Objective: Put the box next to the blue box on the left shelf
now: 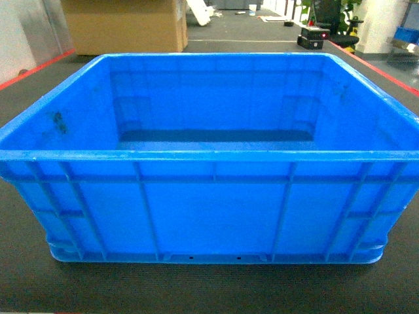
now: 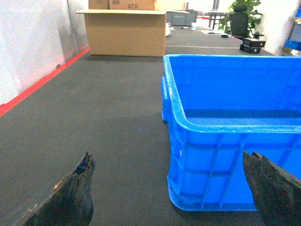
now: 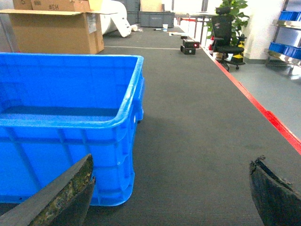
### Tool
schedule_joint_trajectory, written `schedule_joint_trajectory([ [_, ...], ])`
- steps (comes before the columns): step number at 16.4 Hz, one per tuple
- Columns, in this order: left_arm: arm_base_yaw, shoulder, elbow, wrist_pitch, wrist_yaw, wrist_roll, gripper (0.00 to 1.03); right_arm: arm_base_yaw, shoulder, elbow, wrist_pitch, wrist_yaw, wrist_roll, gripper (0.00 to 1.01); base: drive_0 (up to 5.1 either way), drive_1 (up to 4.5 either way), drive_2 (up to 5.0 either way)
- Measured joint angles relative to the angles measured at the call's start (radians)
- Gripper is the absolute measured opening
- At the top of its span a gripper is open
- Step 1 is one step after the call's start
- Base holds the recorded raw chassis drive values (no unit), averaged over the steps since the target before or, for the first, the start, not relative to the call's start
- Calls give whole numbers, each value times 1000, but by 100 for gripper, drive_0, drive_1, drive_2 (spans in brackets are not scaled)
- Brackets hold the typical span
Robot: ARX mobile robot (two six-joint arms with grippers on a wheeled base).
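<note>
Both pincers, left pincer (image 2: 169,188) and right pincer (image 3: 171,193), hang spread and empty beside the box's (image 1: 209,196) near corners; it sits on the dark floor (image 2: 94,122). You're pre-grasp: close in on opposite walls, then lift.

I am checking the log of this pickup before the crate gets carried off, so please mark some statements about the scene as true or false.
1. The box is empty. True.
2. The left gripper is clamped on the box rim. False: its jaws are spread apart, one over bare floor and one in front of the box's near wall, gripping nothing.
3. A cardboard carton stands on the floor beyond the box. True.
4. The box is tipped on its side. False: it sits upright on the dark floor.
5. The right gripper is open. True.
</note>
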Motion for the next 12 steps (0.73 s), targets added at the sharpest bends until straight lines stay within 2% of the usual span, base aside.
schedule_joint_trajectory([
  [12, 0, 0, 0, 0, 0, 0, 98, 0, 0, 0, 0, 0, 0, 98, 0, 0, 0],
])
